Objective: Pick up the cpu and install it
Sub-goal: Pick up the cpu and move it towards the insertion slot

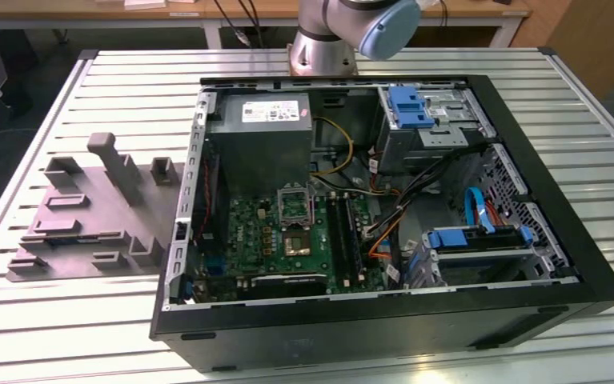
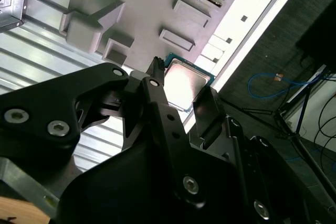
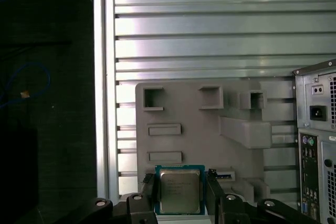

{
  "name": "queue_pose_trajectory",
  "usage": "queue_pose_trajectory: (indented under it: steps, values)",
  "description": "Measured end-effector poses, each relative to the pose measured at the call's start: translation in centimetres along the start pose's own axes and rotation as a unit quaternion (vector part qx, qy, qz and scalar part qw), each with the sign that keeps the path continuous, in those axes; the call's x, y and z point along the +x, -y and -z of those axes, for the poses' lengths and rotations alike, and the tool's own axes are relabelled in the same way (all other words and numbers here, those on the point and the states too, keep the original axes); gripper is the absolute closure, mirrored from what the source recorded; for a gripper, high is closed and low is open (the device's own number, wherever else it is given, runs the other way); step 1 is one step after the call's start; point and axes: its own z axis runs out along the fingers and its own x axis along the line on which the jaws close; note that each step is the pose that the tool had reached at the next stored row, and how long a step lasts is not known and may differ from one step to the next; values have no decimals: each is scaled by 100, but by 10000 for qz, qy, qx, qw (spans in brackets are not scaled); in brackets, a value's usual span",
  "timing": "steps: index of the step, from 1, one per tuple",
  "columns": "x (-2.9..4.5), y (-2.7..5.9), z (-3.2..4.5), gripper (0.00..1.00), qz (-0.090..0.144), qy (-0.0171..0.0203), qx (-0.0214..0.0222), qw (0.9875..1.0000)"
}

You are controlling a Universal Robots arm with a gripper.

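Silvery cpu (image 3: 179,191), gripped btw fingers (image 3: 212,188) (over fixture (image 3: 199,140))

cpu (image 3: 180,191): small, thin, square chip. Silvery-grey metal lid with faint print, narrow teal-green rim, no visible damage. In both wrist views the lid faces the camera and the chip sits level and square between the gripper (image 3: 180,184), whose black fingers (image 3: 149,186) press on two opposite edges. It sits in front of the edge of the grey plastic fixture (image 3: 199,145) and looks raised off it.
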Motion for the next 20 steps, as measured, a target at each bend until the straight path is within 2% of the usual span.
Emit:
queue_pose_trajectory:
  steps: [12, 20]
  values:
    - [-30, -1, 0, 53, 0, 0, 0, 10000]
    - [-88, -4, -2, 53, 0, 0, 0, 10000]
